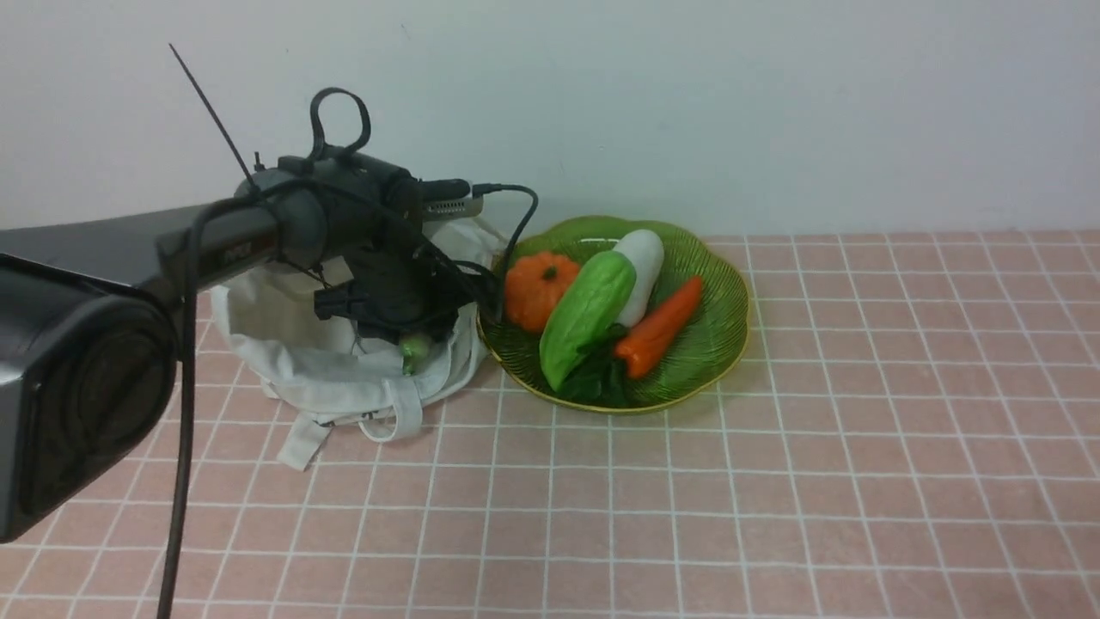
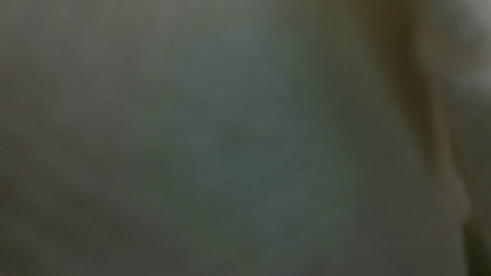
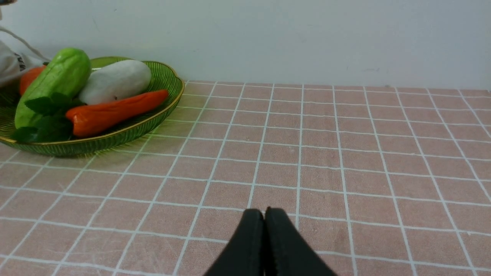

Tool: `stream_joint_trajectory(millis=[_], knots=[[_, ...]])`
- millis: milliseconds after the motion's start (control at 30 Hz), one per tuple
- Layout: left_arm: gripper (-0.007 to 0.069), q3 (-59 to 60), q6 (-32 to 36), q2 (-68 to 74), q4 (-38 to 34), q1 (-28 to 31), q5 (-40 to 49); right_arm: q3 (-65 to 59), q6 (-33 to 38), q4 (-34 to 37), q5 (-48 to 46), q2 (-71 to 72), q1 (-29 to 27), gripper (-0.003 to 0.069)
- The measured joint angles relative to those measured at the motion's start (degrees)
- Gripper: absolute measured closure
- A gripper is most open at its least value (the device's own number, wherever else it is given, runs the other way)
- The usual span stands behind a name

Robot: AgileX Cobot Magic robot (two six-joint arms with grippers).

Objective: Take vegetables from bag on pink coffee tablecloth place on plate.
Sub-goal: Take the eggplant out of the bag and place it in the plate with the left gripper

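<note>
eggplant (image 1: 415,348) | stem end just below left pincer (image 1: 397,325) | inside bag (image 1: 292,348)

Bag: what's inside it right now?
The left gripper is down inside the bag. A light green stem end shows just below it. Anything else is covered by the gripper and cloth; the left wrist view is only blur.

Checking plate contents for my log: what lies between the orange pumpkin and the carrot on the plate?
In the front view, the light green gourd and a white vegetable lie between pumpkin and carrot on the plate.
</note>
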State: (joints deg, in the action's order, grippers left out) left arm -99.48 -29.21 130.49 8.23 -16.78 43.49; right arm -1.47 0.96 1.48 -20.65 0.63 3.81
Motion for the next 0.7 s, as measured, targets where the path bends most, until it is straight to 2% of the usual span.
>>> stream_joint_trajectory(millis=[167, 367, 567, 700], knots=[[0.0354, 0.2, 3.5, -3.6, 2.0, 0.0, 12.4, 0.0, 0.0, 0.0, 0.0, 0.0, 0.0, 0.0675], [0.0354, 0.5, 12.7, -11.7, 1.1, 0.0, 24.7, 0.0, 0.0, 0.0, 0.0, 0.0, 0.0, 0.0675], [0.0354, 3.2, 18.8, -17.4, -0.3, 0.0, 25.9, 0.0, 0.0, 0.0, 0.0, 0.0, 0.0, 0.0675], [0.0354, 8.5, 22.0, -24.5, -8.2, 0.0, 26.5, 0.0, 0.0, 0.0, 0.0, 0.0, 0.0, 0.0675]])
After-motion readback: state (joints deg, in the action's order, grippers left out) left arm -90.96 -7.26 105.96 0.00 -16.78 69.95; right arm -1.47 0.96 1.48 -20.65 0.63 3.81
